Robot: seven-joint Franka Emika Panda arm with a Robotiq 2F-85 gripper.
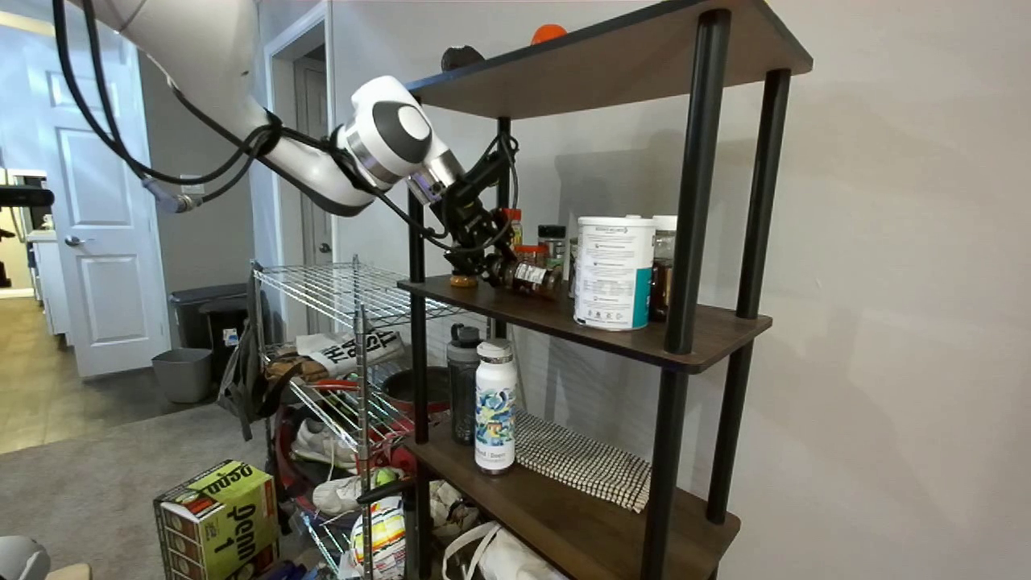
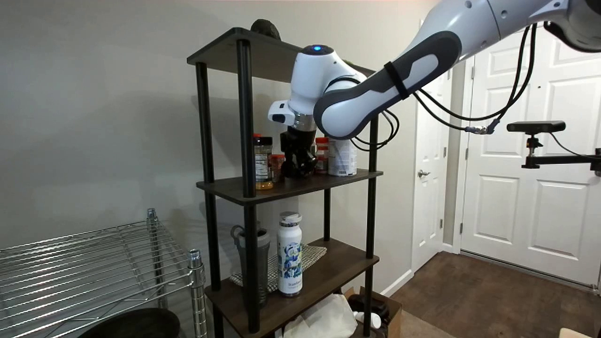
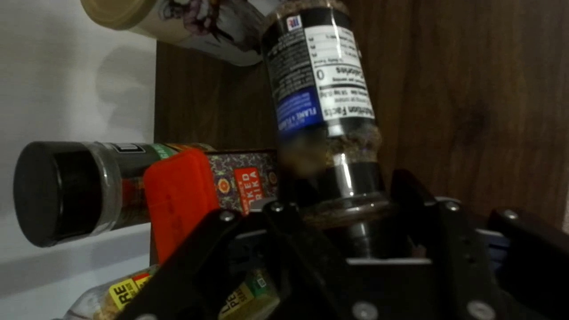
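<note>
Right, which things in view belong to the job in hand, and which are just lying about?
Seem part of the job:
black two-finger gripper
clear spice jar with black, white and blue label, in its jaws

Just lying about:
black-capped spice jar
red-lidded patterned container
white canister with teal band
white bottle with colourful print

Brown shelf [image 1: 540, 312], upright jars [image 2: 263, 162], white canister [image 1: 614, 274]

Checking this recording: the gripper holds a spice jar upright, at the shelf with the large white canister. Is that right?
Not quite: the spice jar is turned on its side, not upright, as an exterior view shows. The gripper does hold it at the shelf with the large white canister.
</note>
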